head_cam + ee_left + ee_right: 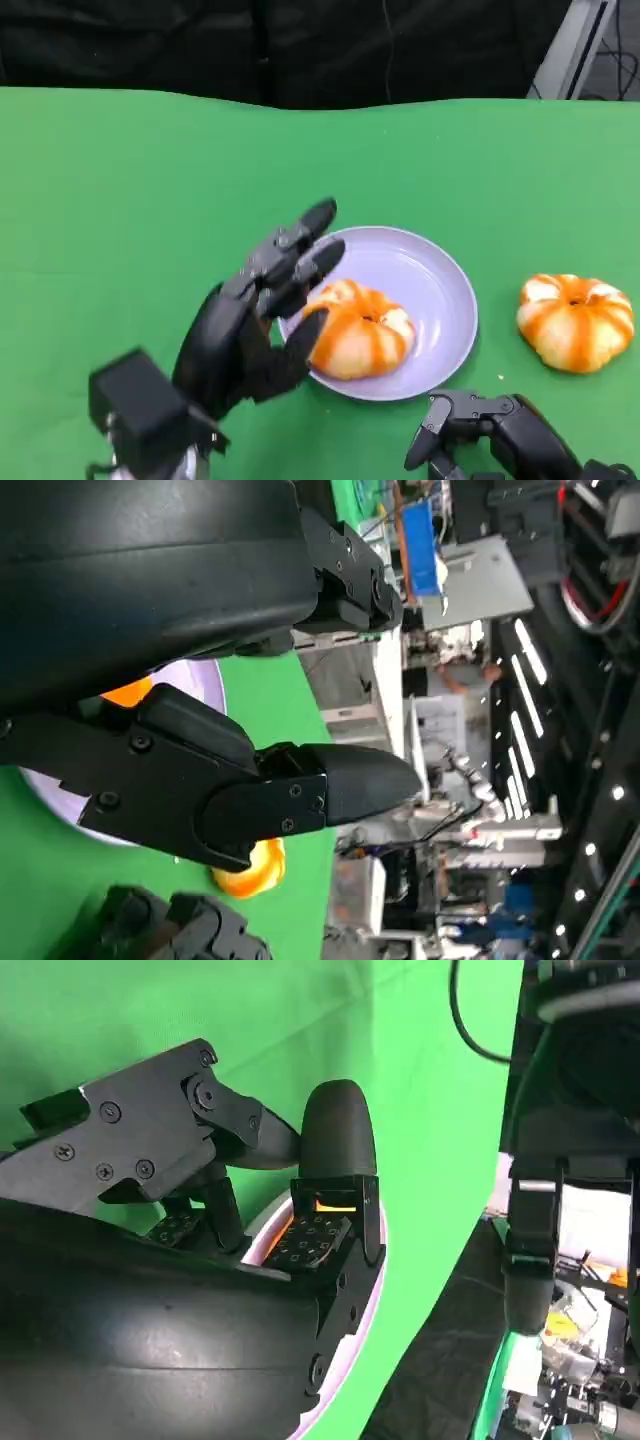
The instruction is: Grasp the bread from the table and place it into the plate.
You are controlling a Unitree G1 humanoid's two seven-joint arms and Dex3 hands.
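On the green cloth-covered tabletop (120,200) sits a round, pale lavender plate (440,290), and a round orange-and-white glazed bread roll (358,330) lies inside it, toward the rim nearest the robot. The robot's left hand (255,320) is over the plate's near-left edge. Its black fingers (305,240) reach out over the plate, spread apart and raised above the bread, while the thumb is held well above the roll's left side. It is not touching the roll, and nothing closes around the bread; the hand holds nothing.

A second bread roll (576,320) of the same orange-and-white look rests on the bare cloth to the right of the plate, apart from it.

The right hand (480,430) is low at the near edge of the tabletop, just in front of the plate's rim, its fingers curled in on themselves with nothing between them.

In the left wrist view the lavender plate (205,680) and a bit of orange bread (250,872) peek out past the black fingers (330,785).
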